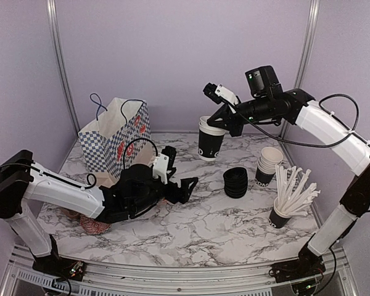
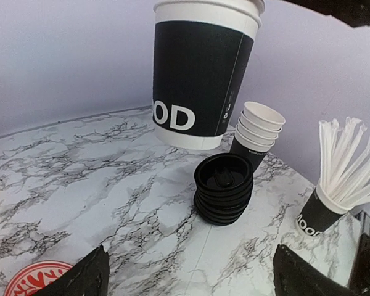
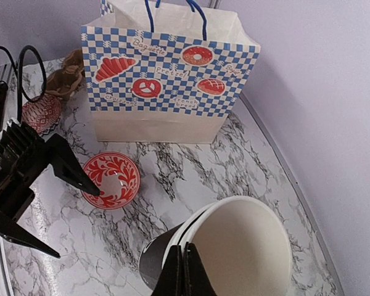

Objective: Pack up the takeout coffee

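Right gripper (image 3: 183, 271): fingers clamped on the near rim of the black paper cup (image 3: 234, 246) with white lettering and a cream inside. A rim pinch leaves the mouth unobstructed. The cup hangs in the air over the back of the white-and-grey marble table (image 1: 222, 234), well clear of the surface and slightly tilted. Two rims show, one nested in the other, so probably two cups were picked up together. No lid is on it.

Left gripper (image 1: 184, 188): jaws spread wide with nothing between them, well above the table, aimed toward the held cup and the stack of round black plastic lids (image 1: 235, 182) beyond it. Judgement: separating the nested cups comes next. The free left gripper is placed to grasp the held cup while the right one presents it.

Stack of spare black paper cups (image 1: 270, 161), mouths up, stands just right of the lids. Black cup bristling with white straws (image 1: 288, 200) stands nearer the right arm.

Blue-and-white checked paper bag (image 1: 118, 137) with red pastry prints stands open at back left and is the likely destination. Red patterned round bowl (image 3: 113, 179) lies on the table in front of it.

Risk: the nested pair may stick together, and the thin rim grip could slip under the pull.
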Action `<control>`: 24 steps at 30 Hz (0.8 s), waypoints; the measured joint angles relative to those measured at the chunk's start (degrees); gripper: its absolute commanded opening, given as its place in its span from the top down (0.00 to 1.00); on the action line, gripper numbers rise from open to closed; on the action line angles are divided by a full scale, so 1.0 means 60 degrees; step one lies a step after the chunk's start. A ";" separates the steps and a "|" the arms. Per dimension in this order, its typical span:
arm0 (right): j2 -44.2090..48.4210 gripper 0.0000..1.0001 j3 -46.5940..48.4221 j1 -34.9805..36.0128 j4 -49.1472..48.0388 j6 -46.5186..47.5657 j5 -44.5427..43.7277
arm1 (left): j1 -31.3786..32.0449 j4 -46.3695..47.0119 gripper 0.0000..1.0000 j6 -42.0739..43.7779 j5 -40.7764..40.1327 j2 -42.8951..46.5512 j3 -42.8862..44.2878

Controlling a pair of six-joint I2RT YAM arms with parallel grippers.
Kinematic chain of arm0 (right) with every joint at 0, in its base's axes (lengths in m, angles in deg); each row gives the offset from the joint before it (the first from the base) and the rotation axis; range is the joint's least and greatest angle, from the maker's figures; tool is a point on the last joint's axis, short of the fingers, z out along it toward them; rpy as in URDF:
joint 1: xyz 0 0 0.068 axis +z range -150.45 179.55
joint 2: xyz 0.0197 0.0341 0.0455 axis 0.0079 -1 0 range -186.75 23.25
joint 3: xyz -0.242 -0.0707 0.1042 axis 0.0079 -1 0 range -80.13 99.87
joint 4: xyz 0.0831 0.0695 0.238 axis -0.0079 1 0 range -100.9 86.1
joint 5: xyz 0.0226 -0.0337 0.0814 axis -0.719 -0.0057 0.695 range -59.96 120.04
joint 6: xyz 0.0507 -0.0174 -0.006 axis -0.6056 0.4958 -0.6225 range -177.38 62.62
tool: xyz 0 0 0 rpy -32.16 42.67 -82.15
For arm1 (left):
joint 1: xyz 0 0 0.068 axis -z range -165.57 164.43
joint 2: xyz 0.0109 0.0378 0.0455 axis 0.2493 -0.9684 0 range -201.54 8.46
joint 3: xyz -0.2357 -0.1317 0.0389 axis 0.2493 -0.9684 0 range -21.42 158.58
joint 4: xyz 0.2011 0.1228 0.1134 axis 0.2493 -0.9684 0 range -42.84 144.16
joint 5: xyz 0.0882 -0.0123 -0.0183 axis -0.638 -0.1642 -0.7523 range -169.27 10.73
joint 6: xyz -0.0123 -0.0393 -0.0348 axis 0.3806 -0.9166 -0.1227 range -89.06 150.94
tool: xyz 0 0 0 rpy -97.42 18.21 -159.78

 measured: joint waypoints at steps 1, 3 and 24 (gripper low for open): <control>0.0033 1.00 0.0000 0.0007 -0.0004 -0.0073 0.0248 | -0.0040 0.0160 0.06 0.0484 0.0084 -0.0095 -0.0036; 0.0109 1.00 0.0000 0.0007 -0.0011 -0.0208 0.0652 | -0.0087 0.0412 0.06 0.1086 0.0211 -0.0197 -0.0011; 0.0339 1.00 0.0000 0.0011 0.0040 -0.0528 0.2816 | -0.0648 0.1351 0.20 0.1891 0.1636 -0.1501 0.1530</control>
